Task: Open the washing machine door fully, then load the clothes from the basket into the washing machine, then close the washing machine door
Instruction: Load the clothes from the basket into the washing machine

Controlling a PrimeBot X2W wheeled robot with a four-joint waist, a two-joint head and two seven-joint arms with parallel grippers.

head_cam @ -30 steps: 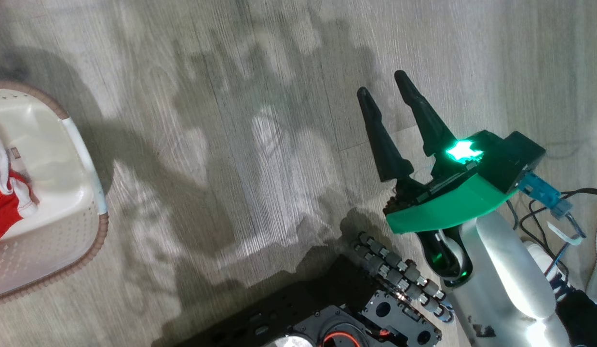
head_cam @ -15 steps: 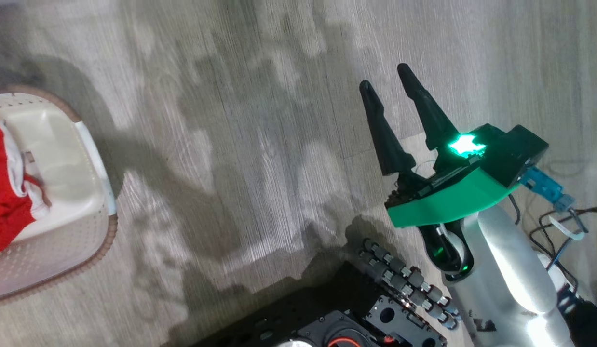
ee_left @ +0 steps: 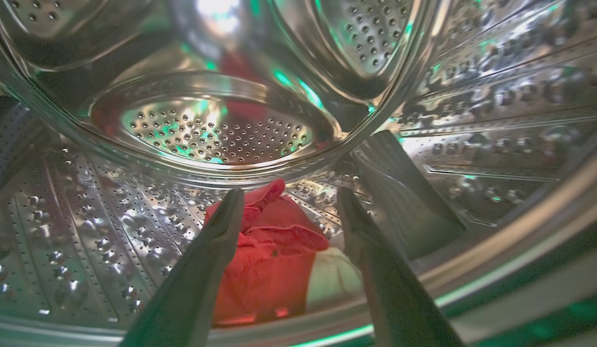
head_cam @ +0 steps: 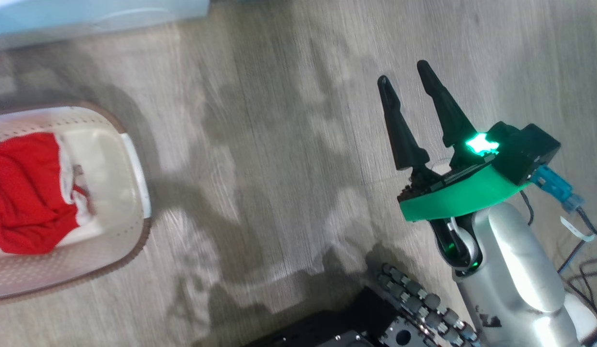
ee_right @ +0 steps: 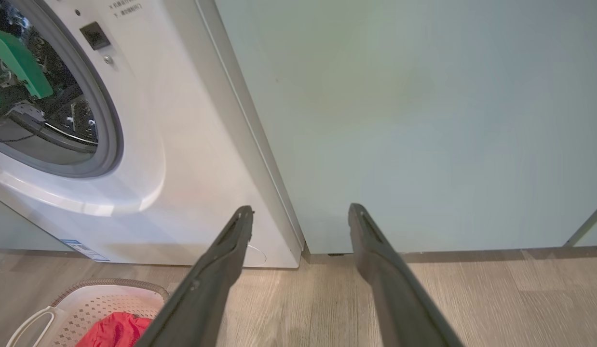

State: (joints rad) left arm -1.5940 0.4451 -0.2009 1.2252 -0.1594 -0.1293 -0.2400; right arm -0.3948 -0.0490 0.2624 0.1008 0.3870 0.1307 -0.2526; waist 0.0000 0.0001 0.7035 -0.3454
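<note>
Inside the steel drum (ee_left: 216, 130) of the washing machine (ee_right: 173, 144), my left gripper (ee_left: 290, 193) is open. A red garment with a white part (ee_left: 274, 260) lies loose on the drum floor just beyond its fingers. My left arm's green wrist (ee_right: 19, 62) shows through the grey door seal (ee_right: 110, 120). The basket (head_cam: 134, 241) stands on the floor at the left and holds more red clothes (head_cam: 23, 193). The basket (ee_right: 101, 301) and clothes (ee_right: 117, 330) also appear low in the right wrist view. My right gripper (head_cam: 402, 72) hovers open and empty over the floor. The washing machine door is out of view.
A pale teal cabinet (ee_right: 424, 120) stands right of the washer, and the washer's base (head_cam: 86, 14) edges the top left of the head view. My black wheeled base (head_cam: 400, 327) and loose cables (head_cam: 578, 241) lie at the lower right. Grey wood floor (head_cam: 279, 168) lies between basket and right arm.
The head camera has swung, so the whole picture has shifted and more of the basket and the washer's base show. My left gripper has gone from shut to open. The right gripper stays open.
</note>
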